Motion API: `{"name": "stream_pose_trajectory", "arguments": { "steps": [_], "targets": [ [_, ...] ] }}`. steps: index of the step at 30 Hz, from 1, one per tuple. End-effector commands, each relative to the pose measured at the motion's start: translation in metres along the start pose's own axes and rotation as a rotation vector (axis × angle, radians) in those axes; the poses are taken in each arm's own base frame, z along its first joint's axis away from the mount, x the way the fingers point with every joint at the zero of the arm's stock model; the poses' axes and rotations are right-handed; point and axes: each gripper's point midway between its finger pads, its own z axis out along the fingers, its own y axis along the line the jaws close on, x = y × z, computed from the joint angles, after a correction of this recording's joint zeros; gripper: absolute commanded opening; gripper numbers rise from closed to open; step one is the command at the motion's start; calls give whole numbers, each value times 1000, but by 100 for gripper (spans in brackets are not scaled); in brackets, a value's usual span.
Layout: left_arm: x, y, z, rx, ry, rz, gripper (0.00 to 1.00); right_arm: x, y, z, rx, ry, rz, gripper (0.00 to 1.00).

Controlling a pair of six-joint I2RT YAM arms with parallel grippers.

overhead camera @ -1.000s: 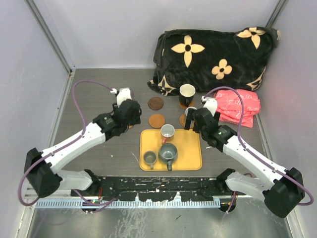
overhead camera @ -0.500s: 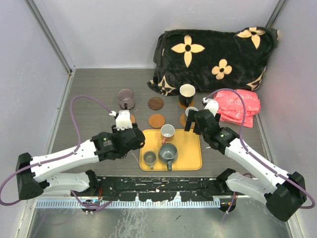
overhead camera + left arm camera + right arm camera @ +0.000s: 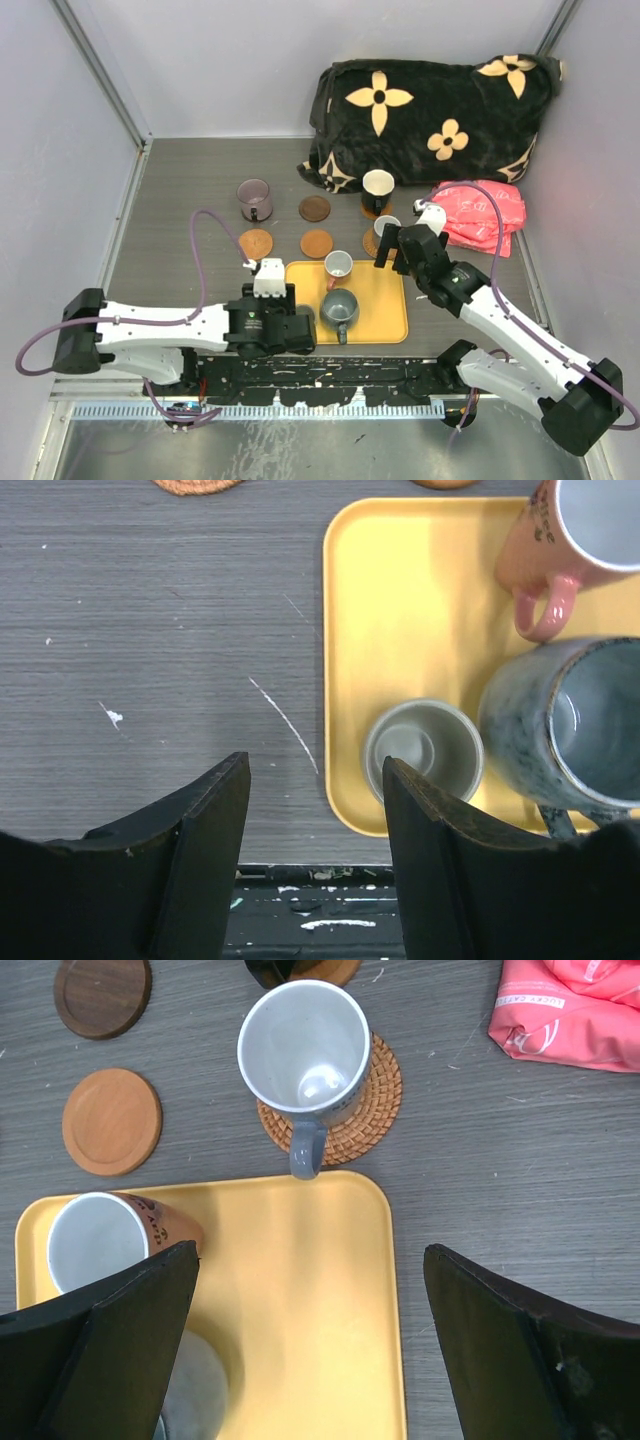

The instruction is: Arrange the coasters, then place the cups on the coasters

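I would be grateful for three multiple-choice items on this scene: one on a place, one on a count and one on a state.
1. Where does the small olive cup stand?
A. on the yellow tray
B. on a wicker coaster
C. on the blanket

2. How many cups stand on that tray?
A. one
B. three
C. five

3. How is the right gripper?
A. open, holding nothing
B. shut on a cup
C. shut on a coaster

Key:
1 A: the left wrist view shows it on the tray, near a corner.
2 B: the olive cup, the pink-handled cup and the large grey mug.
3 A: its fingers stand wide apart with nothing between them.
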Motion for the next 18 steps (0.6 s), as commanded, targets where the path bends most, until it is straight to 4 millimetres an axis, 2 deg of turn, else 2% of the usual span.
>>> {"name": "stream_pose_trajectory", "arguments": {
  "steps": [1, 18],
  "targets": [
    [-10, -16, -8, 6, -92, -57, 57, 0, -5, -3, 8, -17, 25, 100],
    [31, -46, -16, 35, -56, -120, 55, 11, -17, -6, 22, -16, 15, 100]
  ]
}}
